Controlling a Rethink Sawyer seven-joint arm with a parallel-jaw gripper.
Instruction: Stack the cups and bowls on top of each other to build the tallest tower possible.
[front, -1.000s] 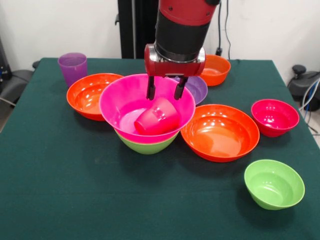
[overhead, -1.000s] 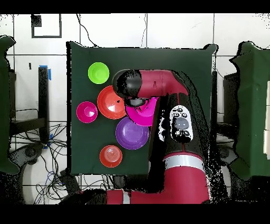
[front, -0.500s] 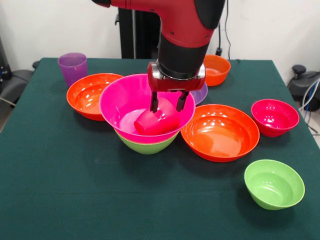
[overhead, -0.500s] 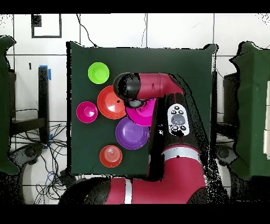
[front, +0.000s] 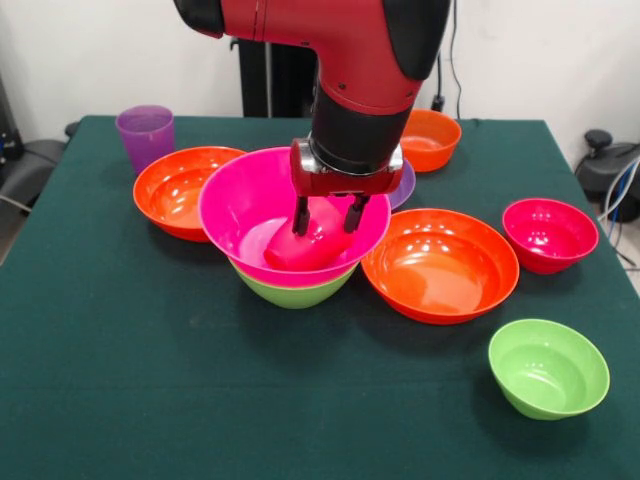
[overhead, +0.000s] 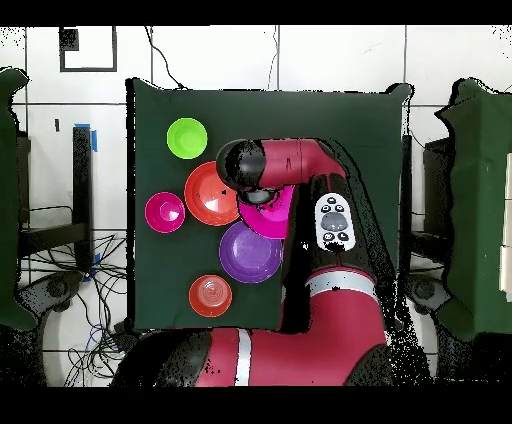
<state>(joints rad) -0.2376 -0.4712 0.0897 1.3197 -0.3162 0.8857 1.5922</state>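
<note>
Lowered since a second ago: gripper deeper into hot pink bowl | jaws spread, straddling tipped red-pink cup, not clamped | cup lying inside hot pink bowl, nested on lime green bowl | purple cup at far table corner

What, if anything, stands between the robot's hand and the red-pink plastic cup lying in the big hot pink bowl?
Nothing visible. In the front view the hand is down inside the wide hot pink plastic bowl, its fingers open on either side of the red-pink plastic cup lying on its side there.
</note>
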